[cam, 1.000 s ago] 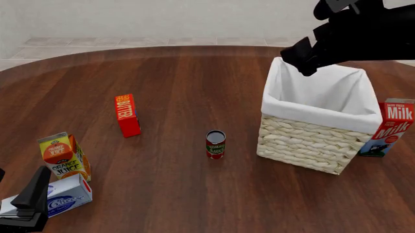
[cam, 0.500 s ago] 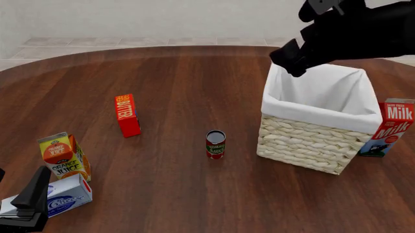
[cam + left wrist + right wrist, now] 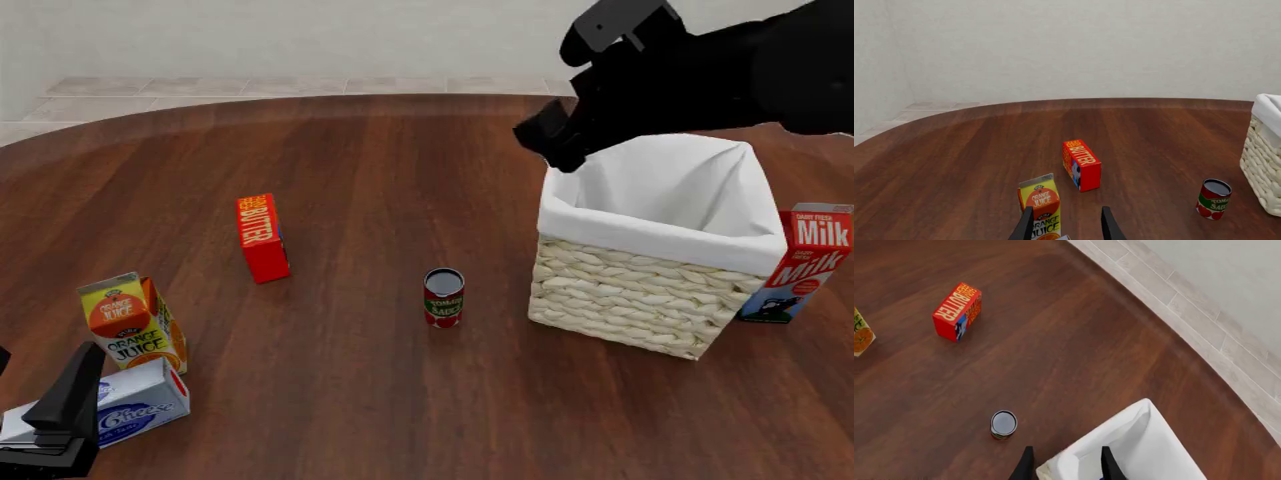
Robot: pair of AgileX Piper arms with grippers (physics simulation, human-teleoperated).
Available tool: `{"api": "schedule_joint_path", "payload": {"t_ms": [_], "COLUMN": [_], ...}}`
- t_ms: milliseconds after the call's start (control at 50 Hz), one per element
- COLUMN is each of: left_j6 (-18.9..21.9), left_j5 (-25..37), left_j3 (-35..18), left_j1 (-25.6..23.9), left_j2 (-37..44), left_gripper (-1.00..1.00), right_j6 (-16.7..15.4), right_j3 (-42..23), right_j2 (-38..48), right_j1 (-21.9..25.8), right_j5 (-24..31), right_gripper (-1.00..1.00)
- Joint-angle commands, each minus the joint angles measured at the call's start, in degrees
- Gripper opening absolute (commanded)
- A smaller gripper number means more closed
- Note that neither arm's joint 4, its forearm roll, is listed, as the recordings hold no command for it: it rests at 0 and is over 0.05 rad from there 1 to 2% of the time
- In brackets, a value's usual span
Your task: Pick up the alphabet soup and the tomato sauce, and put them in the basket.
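The tomato sauce (image 3: 443, 296) stands upright on the counter (image 3: 400, 180) near its middle, a little apart from the basket (image 3: 641, 290), which sits toward the counter's right edge. The basket's white lining is open at the top; from the front its inside bottom is hidden, so whether the alphabet soup lies in it cannot be told.

The right pincer (image 3: 550, 137) hangs above the basket's far left corner, its jaws parted and holding nothing, as the right wrist view shows over the basket rim (image 3: 1121, 440). The left pincer (image 3: 60, 420) rests low at the counter's near left corner, jaws apart and empty.

A butter box (image 3: 262, 238) stands left of the can, well apart. An orange juice carton (image 3: 130, 322) and a cream cheese box (image 3: 127, 405) sit by the left pincer. A milk carton (image 3: 803, 262) stands just beside the basket on its right.
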Motion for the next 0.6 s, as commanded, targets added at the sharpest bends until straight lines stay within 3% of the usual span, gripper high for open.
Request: {"api": "schedule_joint_path", "payload": {"t_ms": [20,600], "left_j6": [0.00,0.00], "left_j5": [0.00,0.00], "left_j3": [0.00,0.00], "left_j1": [0.00,0.00], "left_j2": [0.00,0.00], "left_gripper": [1.00,1.00], "right_j6": [-0.17,-1.18], "right_j3": [-0.27,-0.69], "right_j2": [1.94,6.24], "right_j1": [1.65,6.28], "right_j5": [-0.61,-1.66], "right_gripper": [1.00,1.00]}}
